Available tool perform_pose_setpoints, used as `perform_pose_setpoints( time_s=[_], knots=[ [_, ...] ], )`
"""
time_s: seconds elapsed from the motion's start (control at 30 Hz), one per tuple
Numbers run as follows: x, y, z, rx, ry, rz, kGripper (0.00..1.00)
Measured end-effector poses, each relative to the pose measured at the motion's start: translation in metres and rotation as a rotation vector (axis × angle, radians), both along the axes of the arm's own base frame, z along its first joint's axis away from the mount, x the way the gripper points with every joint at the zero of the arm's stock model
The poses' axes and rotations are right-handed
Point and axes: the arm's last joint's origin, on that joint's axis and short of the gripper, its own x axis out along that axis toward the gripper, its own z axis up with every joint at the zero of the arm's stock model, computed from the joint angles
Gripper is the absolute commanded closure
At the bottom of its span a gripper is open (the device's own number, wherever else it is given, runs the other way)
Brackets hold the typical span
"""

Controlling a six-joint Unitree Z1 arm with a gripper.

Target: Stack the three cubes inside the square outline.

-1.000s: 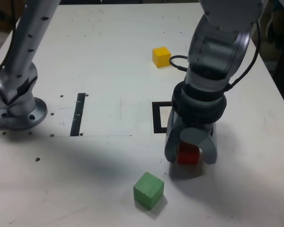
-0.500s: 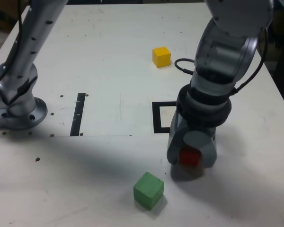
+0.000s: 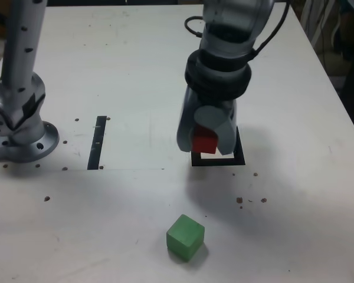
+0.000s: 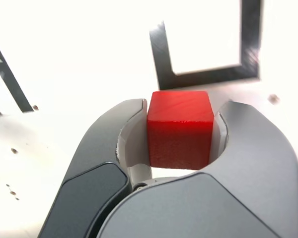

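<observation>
My gripper (image 3: 205, 147) is shut on the red cube (image 3: 204, 141), which hangs a little above the table. It hovers over the near-left part of the black square outline (image 3: 218, 161) as the exterior view shows it. In the wrist view the red cube (image 4: 180, 126) sits squarely between the two grey fingers (image 4: 124, 129), with the outline's corner (image 4: 203, 74) just beyond it. The green cube (image 3: 185, 237) lies alone on the white table near the front edge, well apart from the gripper. The arm hides much of the outline.
A straight black strip (image 3: 98, 141) lies to the exterior view's left of the outline. The arm's grey base (image 3: 23, 132) stands at the far left. A few dark specks (image 3: 251, 200) dot the table to the right of the green cube.
The gripper closed on the red cube, lifted it off the table and carried it back and to the exterior view's left, over the square outline. The arm now covers the yellow cube's spot.
</observation>
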Motion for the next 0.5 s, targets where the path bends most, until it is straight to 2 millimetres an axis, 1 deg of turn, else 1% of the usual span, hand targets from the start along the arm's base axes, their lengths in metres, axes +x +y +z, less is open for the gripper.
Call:
perform_pose_setpoints(
  time_s=[0.1, 0.17, 0.23, 0.37, 0.5],
  knots=[
    [-0.003, 0.014, -0.010, -0.022, -0.019, 0.011, 0.78],
    [-0.006, 0.025, -0.023, -0.031, -0.017, 0.024, 0.78],
    [-0.007, 0.031, -0.033, -0.034, -0.027, 0.035, 0.78],
    [-0.007, 0.034, -0.034, -0.023, -0.042, 0.036, 0.78],
    [-0.008, 0.040, -0.038, -0.017, -0.041, 0.051, 0.78]
  ],
)
